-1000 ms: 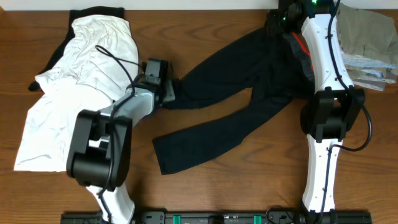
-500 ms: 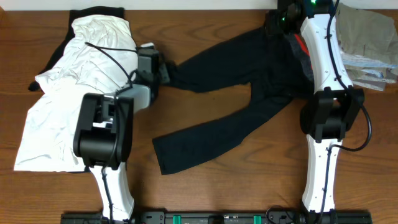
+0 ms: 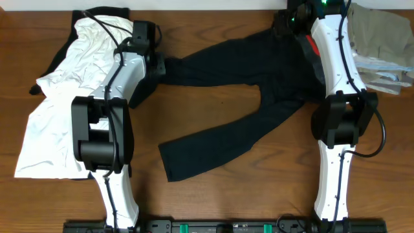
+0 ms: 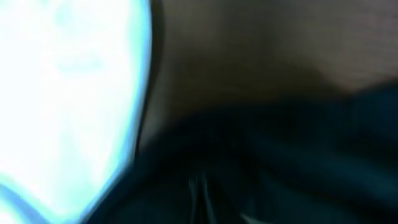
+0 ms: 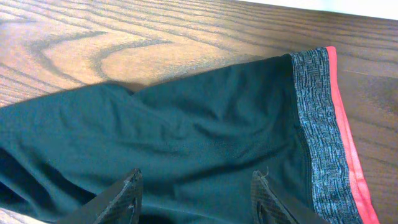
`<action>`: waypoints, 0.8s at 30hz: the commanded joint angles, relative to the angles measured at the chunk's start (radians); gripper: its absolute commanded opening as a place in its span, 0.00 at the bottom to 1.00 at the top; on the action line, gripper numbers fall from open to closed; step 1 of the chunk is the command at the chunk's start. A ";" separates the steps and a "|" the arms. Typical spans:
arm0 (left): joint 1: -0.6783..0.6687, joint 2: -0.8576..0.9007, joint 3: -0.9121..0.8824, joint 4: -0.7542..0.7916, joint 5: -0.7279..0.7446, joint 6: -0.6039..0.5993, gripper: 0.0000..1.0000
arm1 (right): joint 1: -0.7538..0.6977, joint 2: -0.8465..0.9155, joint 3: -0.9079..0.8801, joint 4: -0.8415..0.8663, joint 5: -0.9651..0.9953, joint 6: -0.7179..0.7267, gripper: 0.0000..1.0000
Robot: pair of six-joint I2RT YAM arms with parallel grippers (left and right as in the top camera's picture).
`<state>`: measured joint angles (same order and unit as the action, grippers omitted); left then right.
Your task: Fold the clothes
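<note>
Spread legs-apart across wooden table: black pants, soft, limp, light, likely best taken at hems. Pinched shut on upper cuff, left gripper; poised part-open, empty, beside grey waistband, right gripper.

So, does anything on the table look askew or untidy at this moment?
Yes. The long black stretch pants lie askew: the two legs splay apart toward the left instead of lying together. The large white garment at the left is crumpled.
</note>
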<state>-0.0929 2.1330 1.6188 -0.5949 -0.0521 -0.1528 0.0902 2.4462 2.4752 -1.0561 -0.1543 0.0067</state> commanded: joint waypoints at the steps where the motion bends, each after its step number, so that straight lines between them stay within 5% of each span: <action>1: 0.021 -0.011 0.012 -0.098 -0.008 -0.002 0.06 | 0.009 0.000 0.023 -0.007 -0.007 0.014 0.55; 3: 0.037 -0.010 0.009 -0.142 -0.009 -0.002 0.10 | 0.010 0.000 0.023 -0.011 -0.008 0.014 0.55; 6: 0.072 -0.010 0.009 -0.176 -0.009 0.000 0.35 | 0.011 0.000 0.023 -0.011 -0.008 0.015 0.56; 9: 0.109 -0.010 0.009 -0.185 -0.008 0.025 0.49 | 0.013 0.000 0.023 -0.012 -0.008 0.014 0.56; 24: 0.195 -0.008 0.008 -0.216 0.071 0.352 0.58 | 0.031 0.000 0.023 -0.014 -0.008 0.015 0.57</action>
<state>0.0933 2.1319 1.6211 -0.7982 -0.0326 0.1135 0.1093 2.4462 2.4752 -1.0687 -0.1555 0.0082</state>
